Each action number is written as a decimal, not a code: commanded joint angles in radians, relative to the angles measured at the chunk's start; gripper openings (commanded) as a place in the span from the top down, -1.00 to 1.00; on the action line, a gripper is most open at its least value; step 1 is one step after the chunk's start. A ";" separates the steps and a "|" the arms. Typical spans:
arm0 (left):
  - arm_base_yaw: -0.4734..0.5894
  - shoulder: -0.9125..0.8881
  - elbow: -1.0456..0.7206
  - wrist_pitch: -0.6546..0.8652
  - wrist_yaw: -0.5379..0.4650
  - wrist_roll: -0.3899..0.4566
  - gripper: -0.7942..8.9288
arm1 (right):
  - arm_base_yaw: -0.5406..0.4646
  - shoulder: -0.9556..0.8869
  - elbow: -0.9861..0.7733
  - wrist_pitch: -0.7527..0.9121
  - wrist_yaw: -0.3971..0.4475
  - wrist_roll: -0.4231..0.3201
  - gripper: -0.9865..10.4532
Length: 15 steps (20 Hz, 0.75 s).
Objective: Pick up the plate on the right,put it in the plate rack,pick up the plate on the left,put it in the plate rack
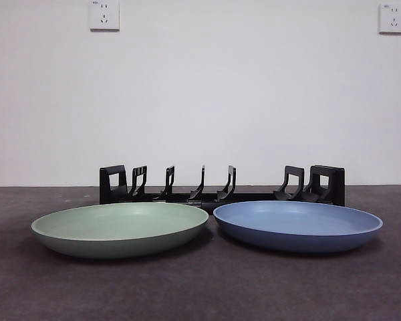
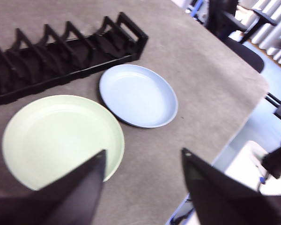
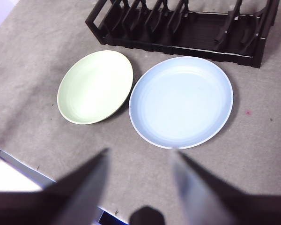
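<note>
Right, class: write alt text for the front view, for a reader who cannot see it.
Two shallow plates lie side by side on a dark table: a green plate on the left and a blue plate on the right. Behind them stands a long black rack with upright prongs, holding nothing. A white wall with two sockets fills the background.

My front camera looks level across the table; both my wrist cameras look down, sharing both plates and the rack.

Even, soft light fills the front view, with faint shadows beneath both plates. Both wrist views show blurred pincers; the right pincer (image 3: 140, 161) smears most.
</note>
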 commanded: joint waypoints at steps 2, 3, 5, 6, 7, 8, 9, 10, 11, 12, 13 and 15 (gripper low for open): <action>-0.024 0.011 0.006 0.008 0.017 0.014 -0.40 | 0.002 -0.002 0.005 0.006 -0.006 0.001 -0.18; -0.032 0.017 0.009 0.008 0.016 0.020 -0.40 | 0.002 -0.002 0.005 0.006 -0.006 0.002 -0.18; -0.041 0.027 0.017 0.008 0.016 0.022 -0.40 | 0.002 0.000 0.005 0.006 -0.006 0.013 -0.18; -0.045 0.032 0.023 0.008 0.016 0.022 -0.40 | 0.002 0.004 0.005 0.005 -0.005 0.016 -0.18; -0.051 0.037 0.028 0.008 0.017 0.025 -0.40 | 0.002 0.010 0.005 0.006 -0.006 0.016 -0.17; -0.057 0.042 0.034 0.008 0.017 0.037 -0.40 | 0.002 0.018 0.005 0.007 -0.005 0.016 -0.16; -0.065 0.046 0.042 0.008 0.019 0.039 -0.39 | 0.002 0.031 0.005 0.007 -0.005 0.019 -0.16; -0.074 0.053 0.051 0.008 0.034 0.040 -0.39 | 0.002 0.047 0.005 0.007 -0.005 0.020 -0.16; -0.083 0.060 0.063 0.008 0.039 0.040 -0.39 | 0.002 0.068 0.005 0.014 -0.005 0.028 -0.16; -0.090 0.069 0.075 0.008 0.039 0.043 -0.39 | 0.002 0.089 0.005 0.027 -0.005 0.044 -0.16; -0.098 0.077 0.088 0.008 0.043 0.048 -0.39 | 0.002 0.119 0.005 0.048 -0.005 0.056 -0.16; -0.116 0.098 0.109 0.008 0.043 0.048 -0.39 | 0.002 0.194 0.005 0.094 0.004 0.072 -0.16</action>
